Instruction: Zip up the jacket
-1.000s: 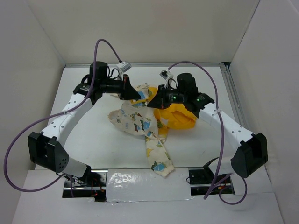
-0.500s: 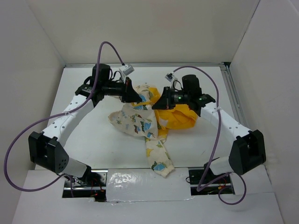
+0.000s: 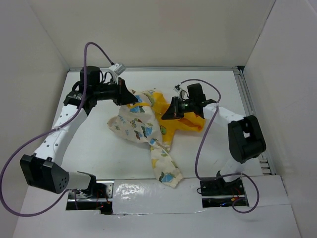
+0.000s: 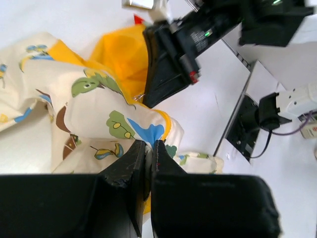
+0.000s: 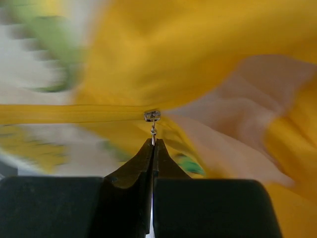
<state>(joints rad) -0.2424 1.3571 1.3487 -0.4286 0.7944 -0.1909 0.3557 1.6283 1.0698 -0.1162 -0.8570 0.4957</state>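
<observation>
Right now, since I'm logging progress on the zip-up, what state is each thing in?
jacket: crumpled on the table, yellow lining showing, not fully zipped.
zipper pull: partway along the zip, its tab pinched.
left gripper: shut on the jacket's printed fabric.
right gripper: shut on the zipper pull.
</observation>
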